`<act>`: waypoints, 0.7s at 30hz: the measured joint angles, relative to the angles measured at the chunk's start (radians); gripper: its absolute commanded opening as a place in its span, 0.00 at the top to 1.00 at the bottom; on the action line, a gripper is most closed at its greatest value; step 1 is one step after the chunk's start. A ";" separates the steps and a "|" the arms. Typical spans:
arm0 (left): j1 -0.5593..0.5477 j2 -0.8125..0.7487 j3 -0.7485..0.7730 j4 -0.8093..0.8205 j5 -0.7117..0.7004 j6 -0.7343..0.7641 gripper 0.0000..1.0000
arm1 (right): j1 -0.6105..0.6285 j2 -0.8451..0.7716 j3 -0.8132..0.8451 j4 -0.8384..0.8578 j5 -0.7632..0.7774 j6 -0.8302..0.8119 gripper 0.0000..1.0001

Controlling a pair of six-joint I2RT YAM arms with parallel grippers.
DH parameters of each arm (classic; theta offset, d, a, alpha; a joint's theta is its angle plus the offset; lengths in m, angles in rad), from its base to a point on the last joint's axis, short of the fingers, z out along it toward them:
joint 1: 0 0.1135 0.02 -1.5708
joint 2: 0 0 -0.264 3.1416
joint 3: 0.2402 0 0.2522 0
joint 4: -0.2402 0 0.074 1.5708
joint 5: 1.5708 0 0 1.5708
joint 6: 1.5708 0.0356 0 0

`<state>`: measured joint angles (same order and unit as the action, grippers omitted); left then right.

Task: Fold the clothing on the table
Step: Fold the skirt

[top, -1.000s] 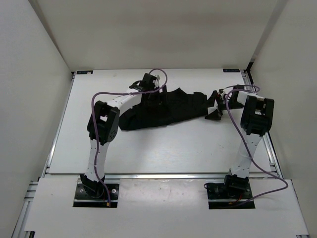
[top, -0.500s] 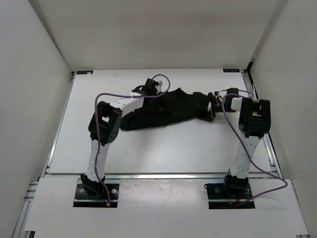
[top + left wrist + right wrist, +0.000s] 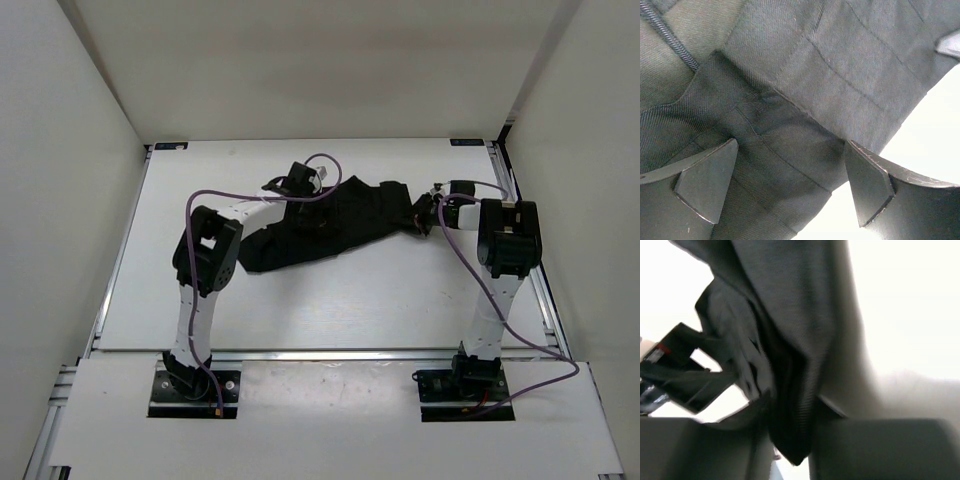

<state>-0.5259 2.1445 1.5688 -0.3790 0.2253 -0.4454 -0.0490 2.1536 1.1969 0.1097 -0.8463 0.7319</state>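
- While the soft black fabric garment (image 3: 335, 225) lies bunched in a crooked band across the far half of the matte white tabletop (image 3: 300, 300), running from left of the middle to right of the middle, one arm reaches over each end of it, presumably to secure two holds before a fold.
- The right gripper (image 3: 790, 440) is clenched on the garment's right end, well in from the tabletop's right edge. Its wrist view shows a thick gathered fold pinched between the two fingers.
- The left gripper (image 3: 790, 187) is spread wide and grasps nothing. Its fingers straddle a seamed edge of the garment's left part, with bare tabletop showing just past the cloth. Whether the fingertips touch the fabric cannot be told.
- Judged from this, no fold is made yet. The left jaws look placed to close on that edge so both ends can be lifted together.
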 measured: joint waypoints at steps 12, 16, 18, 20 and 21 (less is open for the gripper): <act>0.023 -0.072 -0.077 -0.026 0.018 0.006 0.01 | 0.058 -0.098 -0.003 -0.029 0.123 -0.215 1.00; 0.045 -0.209 -0.181 -0.056 -0.008 -0.020 0.01 | 0.095 -0.262 -0.013 -0.057 0.145 -0.383 1.00; 0.066 -0.320 -0.233 -0.070 -0.020 -0.042 0.01 | 0.118 -0.349 -0.024 -0.064 0.146 -0.462 1.00; 0.084 -0.428 -0.282 -0.064 -0.022 -0.068 0.01 | 0.132 -0.403 -0.023 -0.076 0.141 -0.528 0.99; 0.093 -0.477 -0.306 -0.060 -0.023 -0.082 0.01 | 0.135 -0.417 -0.021 -0.087 0.137 -0.554 1.00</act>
<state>-0.4332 1.6672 1.2633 -0.4393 0.2024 -0.5274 0.0856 1.7367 1.1755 0.0231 -0.7097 0.1776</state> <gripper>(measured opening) 0.988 0.013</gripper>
